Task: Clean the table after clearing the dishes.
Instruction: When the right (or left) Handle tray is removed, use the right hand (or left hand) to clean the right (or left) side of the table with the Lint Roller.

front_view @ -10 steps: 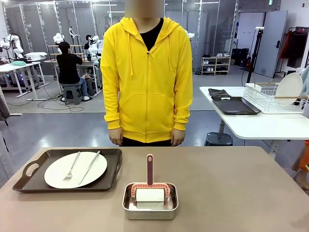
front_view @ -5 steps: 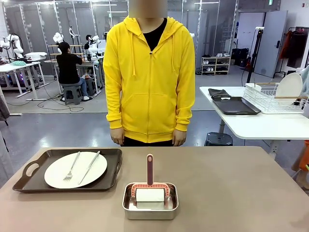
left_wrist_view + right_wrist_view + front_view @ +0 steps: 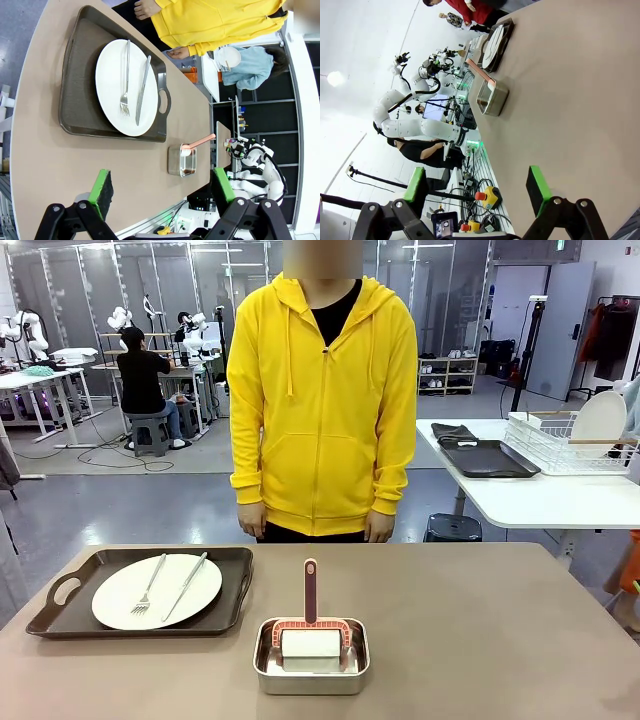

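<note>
Counted on the desk [image 3: 480, 620]:
- one dark tray [image 3: 240, 580]
- one white plate [image 3: 115, 605]
- one fork [image 3: 150, 585]
- one knife [image 3: 187, 585]
- one steel pan [image 3: 310, 680]
- one pink-handled tool [image 3: 310, 590], upright in the pan

One person in yellow [image 3: 325, 410] is noted at the far edge.
</note>
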You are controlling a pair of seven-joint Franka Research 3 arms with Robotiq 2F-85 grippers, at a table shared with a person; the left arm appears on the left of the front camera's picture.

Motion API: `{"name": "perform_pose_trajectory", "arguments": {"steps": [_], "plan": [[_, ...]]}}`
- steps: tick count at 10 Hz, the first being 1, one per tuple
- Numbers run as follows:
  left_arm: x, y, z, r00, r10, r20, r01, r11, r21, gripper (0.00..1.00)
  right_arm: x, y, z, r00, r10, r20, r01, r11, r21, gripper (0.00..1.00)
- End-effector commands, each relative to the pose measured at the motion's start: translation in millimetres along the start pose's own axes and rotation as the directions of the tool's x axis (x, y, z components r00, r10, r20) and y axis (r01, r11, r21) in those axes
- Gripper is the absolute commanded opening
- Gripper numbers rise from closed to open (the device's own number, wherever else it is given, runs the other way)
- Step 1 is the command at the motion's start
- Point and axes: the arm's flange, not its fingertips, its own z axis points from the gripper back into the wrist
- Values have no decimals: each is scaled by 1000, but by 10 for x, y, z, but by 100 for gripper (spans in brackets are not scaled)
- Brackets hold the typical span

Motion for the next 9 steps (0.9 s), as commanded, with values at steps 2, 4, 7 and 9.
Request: {"name": "perform_pose_trajectory", "arguments": {"steps": [2,4,7,9], "plan": [[-13,-20,29,1000,-5,-1,5,1000,-12,100,7,11,-4,1000,2,-1,-2,1000,0,100],[-13,-20,29,1000,-5,-1,5,1000,-12,100,7,11,-4,1000,2,-1,-2,1000,0,100],[-13,-20,29,1000,-5,-1,5,1000,-12,100,7,11,-4,1000,2,-1,-2,1000,0,100],[-13,-20,29,1000,-5,-1,5,1000,-12,100,7,11,-4,1000,2,-1,-2,1000,0,100]]}}
